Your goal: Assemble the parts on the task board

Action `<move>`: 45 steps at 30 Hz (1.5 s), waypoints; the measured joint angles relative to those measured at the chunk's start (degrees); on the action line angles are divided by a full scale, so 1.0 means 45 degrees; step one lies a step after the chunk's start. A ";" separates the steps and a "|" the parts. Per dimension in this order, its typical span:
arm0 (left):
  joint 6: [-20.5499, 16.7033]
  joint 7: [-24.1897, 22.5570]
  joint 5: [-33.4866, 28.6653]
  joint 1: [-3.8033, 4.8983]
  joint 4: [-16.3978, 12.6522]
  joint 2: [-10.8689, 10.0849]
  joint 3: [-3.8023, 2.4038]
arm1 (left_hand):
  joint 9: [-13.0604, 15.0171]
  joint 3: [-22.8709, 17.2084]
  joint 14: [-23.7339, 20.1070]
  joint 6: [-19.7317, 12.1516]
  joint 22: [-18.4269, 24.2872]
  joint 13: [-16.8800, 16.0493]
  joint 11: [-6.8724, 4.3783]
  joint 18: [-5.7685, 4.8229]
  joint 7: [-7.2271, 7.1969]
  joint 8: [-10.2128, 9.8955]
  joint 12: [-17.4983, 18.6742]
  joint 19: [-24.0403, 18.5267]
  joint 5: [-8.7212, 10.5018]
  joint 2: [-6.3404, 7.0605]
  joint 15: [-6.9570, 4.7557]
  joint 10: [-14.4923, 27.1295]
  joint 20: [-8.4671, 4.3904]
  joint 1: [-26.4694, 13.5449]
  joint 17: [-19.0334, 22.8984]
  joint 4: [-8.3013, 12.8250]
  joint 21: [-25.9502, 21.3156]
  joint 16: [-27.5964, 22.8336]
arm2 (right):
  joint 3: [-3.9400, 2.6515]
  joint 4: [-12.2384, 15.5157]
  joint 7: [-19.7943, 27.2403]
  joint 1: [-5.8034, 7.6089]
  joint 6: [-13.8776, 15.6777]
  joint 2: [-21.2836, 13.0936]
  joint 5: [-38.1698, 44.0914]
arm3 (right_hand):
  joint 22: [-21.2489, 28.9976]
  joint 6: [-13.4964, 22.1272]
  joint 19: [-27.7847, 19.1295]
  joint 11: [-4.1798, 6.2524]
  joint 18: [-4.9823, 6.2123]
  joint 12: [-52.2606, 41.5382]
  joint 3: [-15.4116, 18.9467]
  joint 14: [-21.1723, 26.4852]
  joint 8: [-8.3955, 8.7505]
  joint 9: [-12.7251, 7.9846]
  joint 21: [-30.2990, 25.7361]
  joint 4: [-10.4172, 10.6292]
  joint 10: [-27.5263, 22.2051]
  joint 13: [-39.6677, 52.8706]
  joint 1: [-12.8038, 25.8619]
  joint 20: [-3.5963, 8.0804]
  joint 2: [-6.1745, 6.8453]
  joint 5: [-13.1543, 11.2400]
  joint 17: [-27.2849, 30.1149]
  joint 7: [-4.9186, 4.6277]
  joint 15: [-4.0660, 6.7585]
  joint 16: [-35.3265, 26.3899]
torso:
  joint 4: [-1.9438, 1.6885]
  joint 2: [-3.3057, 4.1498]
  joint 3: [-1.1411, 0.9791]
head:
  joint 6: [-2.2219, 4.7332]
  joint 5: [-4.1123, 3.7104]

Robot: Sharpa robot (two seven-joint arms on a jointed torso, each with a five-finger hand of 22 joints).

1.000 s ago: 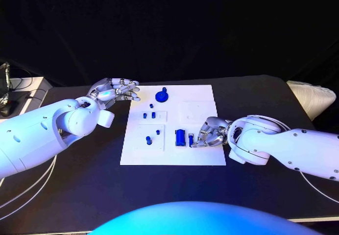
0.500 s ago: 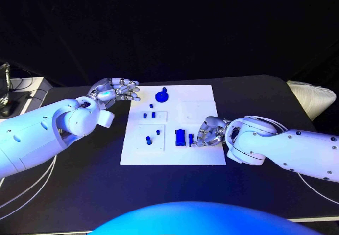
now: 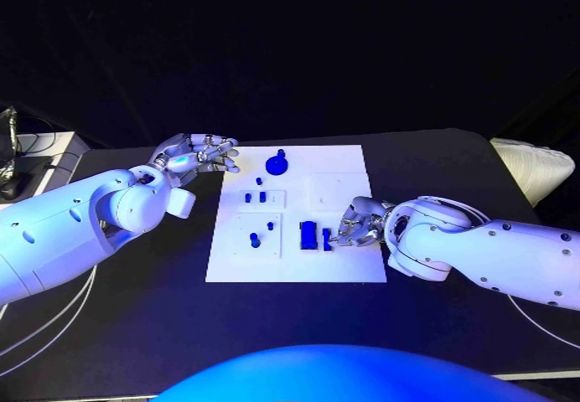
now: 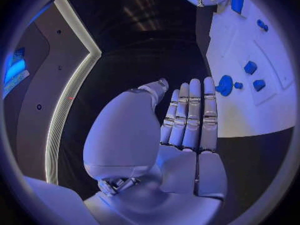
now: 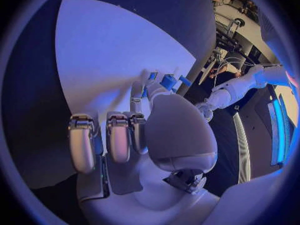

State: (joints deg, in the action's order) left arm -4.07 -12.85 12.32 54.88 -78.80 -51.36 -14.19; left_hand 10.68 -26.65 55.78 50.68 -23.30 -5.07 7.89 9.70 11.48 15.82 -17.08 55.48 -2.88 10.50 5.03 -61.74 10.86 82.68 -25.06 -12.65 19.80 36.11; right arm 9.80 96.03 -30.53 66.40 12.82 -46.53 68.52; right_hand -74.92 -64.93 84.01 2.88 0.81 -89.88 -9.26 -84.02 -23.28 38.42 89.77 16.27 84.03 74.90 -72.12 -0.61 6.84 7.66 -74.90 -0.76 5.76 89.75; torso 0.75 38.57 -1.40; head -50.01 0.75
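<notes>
1. Reaching over the white task board [image 3: 296, 260], the right hand [image 3: 359, 224] has its fingertips at a small blue part [image 3: 326, 238] at its near-right area.
2. Left hand [image 3: 197, 154] hovers empty, fingers apart, beside the board's far-left corner.
3. Next: likely move left over the larger blue block.

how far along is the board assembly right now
Early, by the look of it. Nothing plainly reads as assembled: several blue parts lie spread across the task board. In hand: the right hand is down at a blue block, grip unclear. The left hand hovers off the board, holding nothing.
</notes>
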 measured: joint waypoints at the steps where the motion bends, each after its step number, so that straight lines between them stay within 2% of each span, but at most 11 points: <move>1: 0.0000 0.0001 0.0000 0.0000 0.0000 0.0000 0.0000 | 0.0000 0.0000 0.0000 0.0000 0.0000 0.0000 0.0000 -0.0001 0.0000 0.0000 0.0000 0.0000 0.0000 0.0000 0.0000 0.0000 0.0000 0.0000 0.0000 0.0000 0.0000 0.0000 | -0.0005 -0.0009 -0.0002 -0.0007 -0.0004 0.0003 0.0002 | 0.0000 0.0000 0.0000 0.0002 0.0000 0.0000 0.0000 0.0000 0.0000 0.0000 0.0000 0.0000 -0.0002 0.0000 -0.0031 0.0000 0.0031 0.0000 0.0000 0.0000 0.0000 0.0000 | 0.0000 0.0000 0.0000 | 0.0000 0.0000; 7: 0.0000 0.0002 0.0000 0.0000 0.0003 0.0000 0.0000 | 0.0000 0.0000 0.0000 0.0000 0.0017 -0.0011 -0.0047 -0.0001 0.0000 0.0000 0.0000 0.0000 0.0000 0.0000 0.0000 0.0047 0.0000 0.0000 -0.0018 0.0000 0.0000 0.0000 | -0.0010 0.0072 0.0003 -0.0041 0.0048 -0.0061 0.0007 | 0.0001 0.0000 0.0000 0.0003 0.0001 0.0000 0.0000 0.0000 -0.0054 0.0012 0.0000 0.0000 -0.0004 0.0009 -0.0104 0.0000 0.0194 0.0078 0.0000 -0.0001 0.0000 0.0000 | -0.0001 -0.0004 0.0000 | -0.0001 0.0000; 12: 0.0001 0.0004 0.0000 0.0000 0.0012 0.0000 0.0000 | 0.0000 0.0000 0.0000 0.0000 0.0016 -0.0010 -0.0047 0.0000 0.0000 0.0000 0.0000 0.0000 0.0000 0.0000 0.0000 0.0047 0.0000 0.0000 -0.0017 0.0000 0.0000 0.0000 | -0.0008 0.0336 0.0114 -0.0069 0.0384 -0.0305 -0.0006 | 0.0002 0.0001 0.0000 0.0003 0.0000 0.0000 0.0000 0.0000 -0.0053 0.0012 0.0000 0.0000 -0.0004 0.0010 -0.0053 -0.0001 0.0279 0.0249 0.0000 -0.0002 -0.0001 0.0000 | -0.0001 -0.0007 -0.0001 | 0.0000 0.0021; 17: 0.0002 0.0005 0.0000 0.0000 0.0036 0.0001 0.0000 | 0.0000 0.0000 0.0000 0.0000 0.0016 -0.0010 -0.0047 0.0000 0.0000 0.0000 0.0000 0.0000 0.0000 0.0000 0.0000 0.0047 0.0000 0.0000 -0.0016 0.0000 0.0000 0.0000 | -0.0140 0.0709 0.0459 -0.0009 0.0956 -0.0529 -0.0067 | 0.0002 0.0006 0.0000 0.0003 -0.0001 0.0000 0.0000 0.0000 -0.0107 0.0011 0.0000 0.0000 -0.0004 0.0009 -0.0099 -0.0001 0.0334 0.0296 0.0000 0.0001 -0.0001 0.0000 | 0.0006 -0.0015 -0.0006 | 0.0000 0.0040; 19: 0.0002 0.0005 0.0000 0.0000 0.0054 0.0003 0.0000 | 0.0000 0.0000 0.0000 0.0000 0.0016 -0.0009 -0.0047 0.0000 0.0000 0.0000 0.0000 0.0000 0.0000 0.0000 0.0000 0.0047 0.0000 0.0000 -0.0016 0.0000 0.0000 0.0000 | -0.0182 0.0862 0.0678 0.0056 0.1240 -0.0499 -0.0104 | 0.0003 0.0055 0.0000 0.0002 0.0000 0.0000 -0.0057 0.0000 -0.0173 0.0011 0.0000 -0.0056 -0.0004 0.0009 -0.0233 -0.0001 0.0467 0.0351 0.0000 0.0045 -0.0001 0.0000 | 0.0013 -0.0015 -0.0006 | 0.0000 0.0043; 20: 0.0002 0.0005 0.0000 0.0000 0.0059 0.0006 0.0000 | 0.0000 0.0000 0.0000 0.0000 0.0016 -0.0009 -0.0047 0.0000 0.0000 0.0000 0.0000 0.0000 0.0000 0.0000 0.0000 0.0047 0.0000 0.0000 -0.0016 0.0000 0.0000 0.0000 | -0.0196 0.0917 0.0770 0.0078 0.1349 -0.0464 -0.0111 | 0.0003 0.0072 0.0000 0.0002 0.0000 0.0000 -0.0162 0.0024 -0.0185 0.0011 0.0000 -0.0083 -0.0004 0.0009 -0.0340 -0.0001 0.0533 0.0317 0.0000 0.0061 0.0031 0.0000 | 0.0016 -0.0015 -0.0005 | 0.0000 0.0044; 23: 0.0003 0.0006 0.0000 0.0000 0.0063 0.0024 0.0000 | 0.0000 0.0000 0.0000 0.0000 0.0016 -0.0009 -0.0047 0.0000 0.0000 0.0000 0.0000 0.0000 0.0000 0.0000 0.0000 0.0046 0.0000 0.0000 -0.0015 0.0000 0.0000 0.0000 | -0.0212 0.1011 0.1016 0.0122 0.1620 -0.0295 -0.0105 | 0.0003 0.0073 0.0000 0.0002 -0.0001 0.0000 -0.0378 0.0000 -0.0245 0.0011 0.0000 -0.0044 -0.0004 0.0009 -0.0650 0.0092 0.0546 -0.0341 0.0000 0.0061 0.0093 0.0000 | 0.0013 -0.0015 -0.0007 | 0.0000 0.0027; 26: 0.0005 0.0006 0.0000 0.0000 0.0070 0.0033 0.0000 | 0.0000 0.0000 0.0000 0.0000 0.0016 -0.0008 -0.0047 -0.0001 0.0000 0.0000 0.0000 0.0000 0.0000 0.0000 0.0000 0.0047 0.0000 0.0000 -0.0015 0.0000 0.0000 0.0000 | -0.0216 0.0976 0.1150 0.0135 0.1739 -0.0094 -0.0038 | 0.0003 0.0072 0.0000 0.0002 -0.0001 0.0000 -0.0389 0.0000 -0.0245 -0.0005 0.0000 -0.0033 -0.0004 0.0008 -0.0650 0.0092 0.0546 -0.0483 0.0000 0.0061 0.0093 0.0000 | -0.0005 -0.0015 -0.0006 | 0.0000 0.0016; 35: 0.0007 0.0006 0.0000 -0.0001 0.0077 0.0037 0.0000 | -0.0013 0.0000 0.0000 0.0000 0.0015 -0.0008 0.0001 -0.0001 0.0000 0.0000 0.0000 0.0048 0.0000 0.0000 0.0000 0.0094 0.0048 0.0000 -0.0015 0.0001 0.0000 0.0000 | -0.0159 0.0618 0.1177 0.0092 0.1644 0.0490 0.0323 | -0.0005 0.0073 0.0000 0.0002 -0.0001 0.0000 -0.0424 0.0000 -0.0296 -0.0032 0.0000 0.0002 -0.0004 0.0006 -0.0768 0.0091 0.0664 -0.0860 0.0000 0.0061 0.0093 0.0000 | -0.0009 -0.0002 0.0005 | 0.0000 0.0027; 40: 0.0007 0.0006 0.0000 -0.0001 0.0070 0.0031 0.0000 | -0.0013 0.0000 0.0000 0.0000 0.0015 -0.0007 0.0001 -0.0001 0.0000 0.0000 0.0000 0.0048 0.0000 0.0000 0.0000 0.0093 0.0047 0.0000 -0.0014 0.0000 0.0000 0.0000 | -0.0123 0.0506 0.1112 0.0025 0.1389 0.0702 0.0576 | -0.0007 0.0073 0.0000 0.0002 -0.0001 0.0000 -0.0460 0.0000 -0.0355 -0.0063 0.0000 -0.0034 -0.0004 0.0006 -0.1059 0.0091 0.0955 -0.0991 0.0000 0.0060 0.0092 0.0000 | -0.0016 0.0007 0.0004 | 0.0000 0.0056; 45: 0.0007 0.0006 0.0001 -0.0002 0.0070 0.0018 0.0000 | -0.0012 0.0000 0.0000 0.0000 0.0015 -0.0007 0.0001 -0.0001 0.0000 0.0000 0.0000 0.0048 0.0000 0.0000 0.0000 0.0093 0.0047 0.0000 -0.0014 0.0000 0.0000 0.0000 | -0.0107 0.0466 0.1036 -0.0003 0.1114 0.0772 0.0797 | -0.0006 0.0073 0.0000 0.0002 -0.0002 0.0000 -0.0460 0.0001 -0.0353 -0.0083 0.0000 -0.0034 -0.0004 0.0005 -0.1184 0.0091 0.1080 -0.0991 0.0000 0.0060 0.0092 0.0000 | -0.0009 0.0009 0.0001 | 0.0000 0.0104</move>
State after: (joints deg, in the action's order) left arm -4.04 -12.82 12.33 54.87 -78.48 -51.28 -14.19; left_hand 10.62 -26.65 55.78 50.68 -23.24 -5.10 7.89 9.70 11.48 15.82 -17.08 55.69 -2.88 10.50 5.03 -61.32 11.08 82.68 -25.12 -12.65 19.80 36.11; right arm 9.31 98.13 -25.87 66.39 17.83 -43.05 72.11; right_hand -74.94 -64.60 84.01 2.89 0.80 -89.88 -11.33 -84.01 -24.87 38.05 89.77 16.12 84.01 74.93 -77.45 -0.20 11.70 3.20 -74.90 -0.49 6.18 89.75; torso 0.71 38.61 -1.39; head -50.01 1.22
